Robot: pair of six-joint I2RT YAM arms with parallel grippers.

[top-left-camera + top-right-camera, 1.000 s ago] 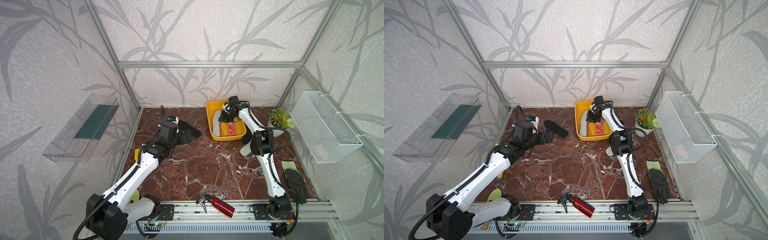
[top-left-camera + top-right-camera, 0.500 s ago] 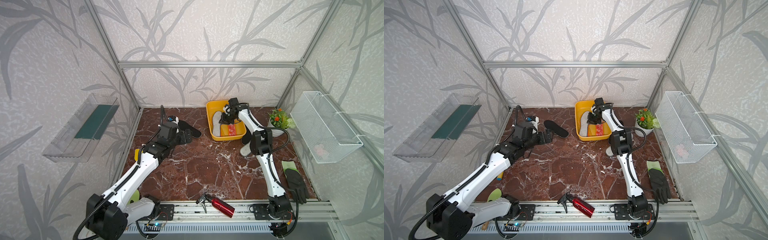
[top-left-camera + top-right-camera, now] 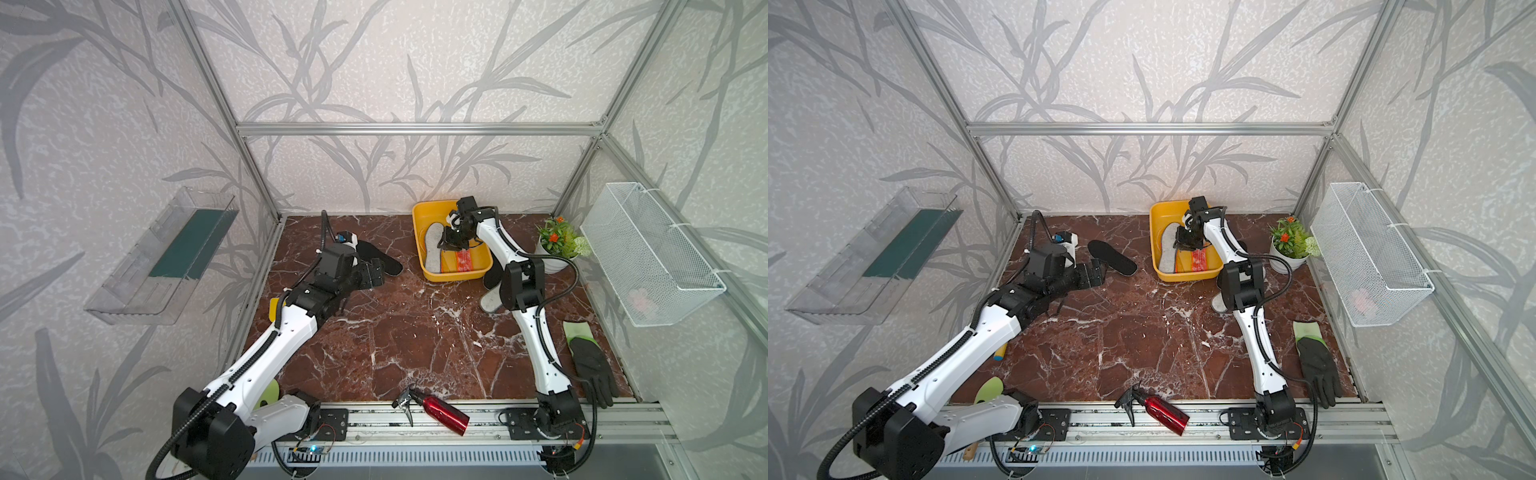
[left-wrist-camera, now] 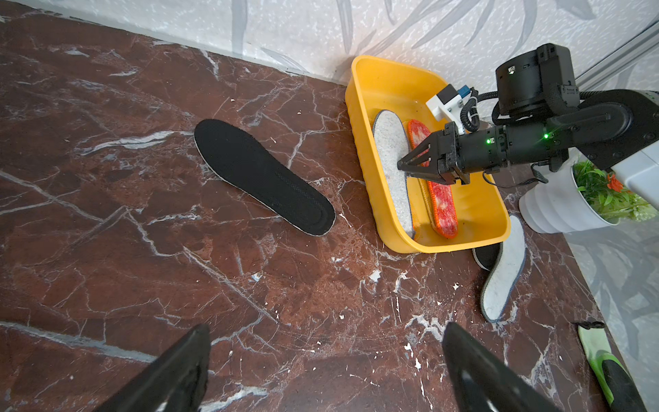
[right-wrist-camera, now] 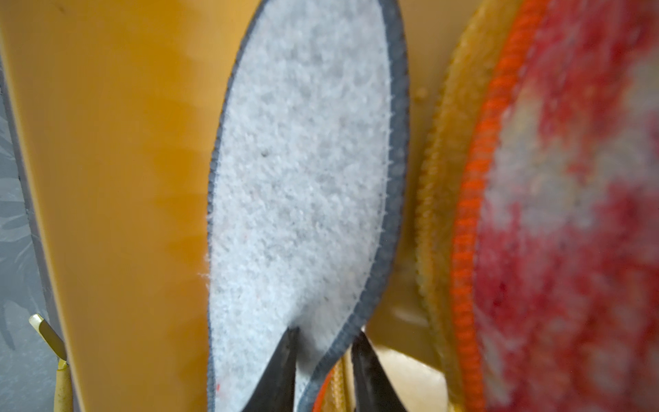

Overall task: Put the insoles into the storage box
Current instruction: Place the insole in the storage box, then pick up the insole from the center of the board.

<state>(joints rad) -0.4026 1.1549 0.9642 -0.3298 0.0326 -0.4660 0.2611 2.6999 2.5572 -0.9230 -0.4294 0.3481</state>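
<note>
Release step, I judge: the right claw (image 4: 402, 169), jaws slightly apart, straddles the grey insole's (image 4: 390, 157) edge inside the far yellow box (image 4: 388, 76). Next it must lift clear. The left claw (image 4: 326, 326), spread wide, faces the black insole (image 4: 260, 174) lying left of the box.

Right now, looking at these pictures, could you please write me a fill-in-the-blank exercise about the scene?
The insole nearest the left gripper is ___.
The left gripper's jaws stand ___.
The right gripper has its tips at the edge of the ___ felt insole inside the storage box.
Missing words: black; open; grey.
</note>
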